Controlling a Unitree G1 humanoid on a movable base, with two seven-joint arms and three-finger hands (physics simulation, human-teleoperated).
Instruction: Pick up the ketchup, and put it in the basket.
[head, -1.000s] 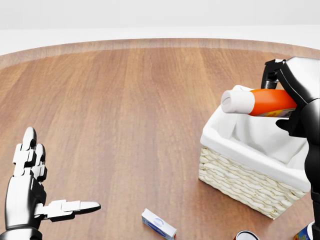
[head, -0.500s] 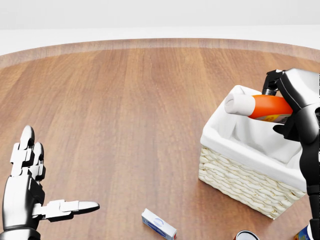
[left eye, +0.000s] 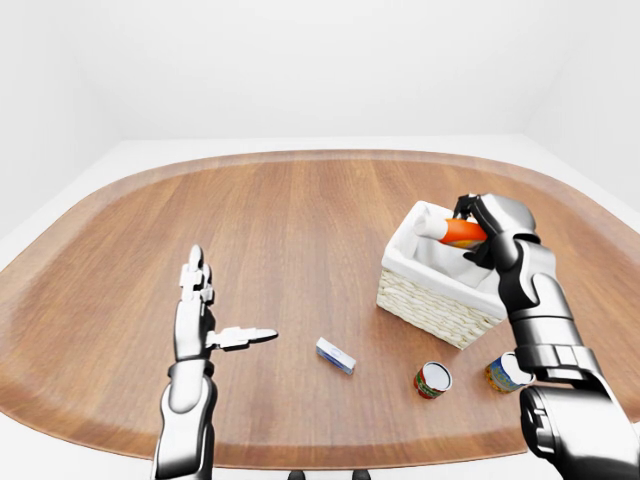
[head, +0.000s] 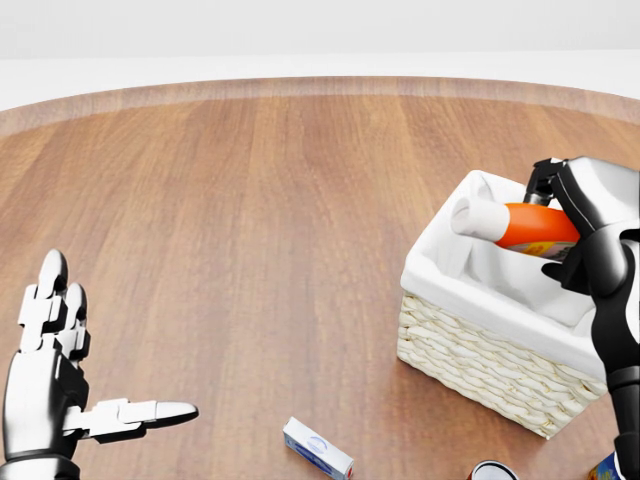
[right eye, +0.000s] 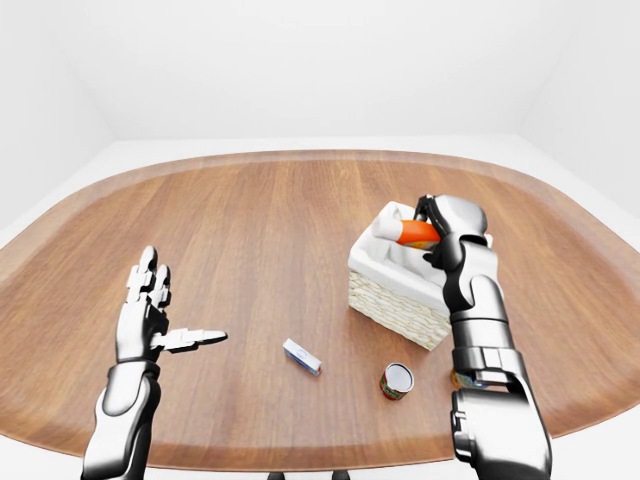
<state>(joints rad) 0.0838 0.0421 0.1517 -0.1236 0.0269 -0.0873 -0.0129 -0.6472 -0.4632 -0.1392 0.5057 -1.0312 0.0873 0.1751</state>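
Right robot hand (head: 585, 225) grips ketchup bottle (head: 515, 226), fingers wrapped round orange body, white cap pointing toward view's left. Bottle lies near-level just above basket (head: 480, 350), over white liner. Left robot hand (head: 50, 375) open, fingers spread, above tabletop (head: 250, 220). Small box (head: 317, 448), can (left eye: 432, 379) nearby.

Right hand (head: 585, 225): raised near table's right edge, fingers closed round ketchup bottle (head: 520, 226), forearm upright. Left hand (head: 60, 375): near bottom-left edge, fingers spread, thumb pointing right, holding nothing.
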